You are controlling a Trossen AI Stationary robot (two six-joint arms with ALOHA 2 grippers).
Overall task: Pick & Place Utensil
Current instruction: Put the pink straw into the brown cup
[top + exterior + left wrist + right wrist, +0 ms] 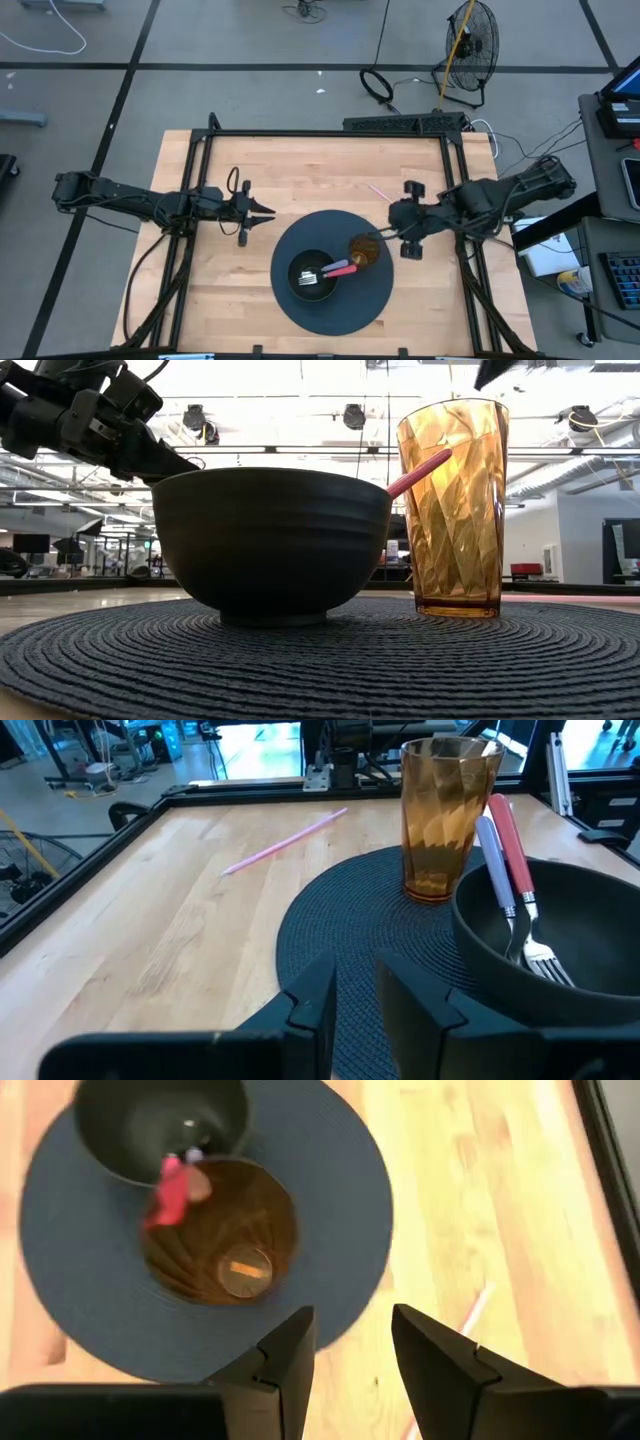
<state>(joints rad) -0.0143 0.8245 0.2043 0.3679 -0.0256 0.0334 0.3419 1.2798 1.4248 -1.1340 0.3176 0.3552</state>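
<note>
Dark woven fibre makes up the round placemat (332, 300) lying on the wooden table (200, 290), and every position below is referred to that placemat. A black bowl (313, 275) stands on the placemat, toward the side nearer the left arm. Two utensils rest in the bowl: a fork with a red handle (515, 850) and a second utensil with a pale lavender handle (493, 855), both handles leaning over the bowl's rim toward an amber tumbler (364, 249). The tumbler stands upright on the placemat just beside the bowl. A pink straw (380, 191) lies on bare wood off the placemat, beyond the tumbler.

The left gripper (262, 213) hovers over bare wood just off the placemat's edge, its fingers (310, 1010) separated by a narrow gap, holding nothing. The right gripper (388, 233) hangs above the placemat's opposite edge, close to the tumbler, fingers (285, 1355) spread apart and empty.
</note>
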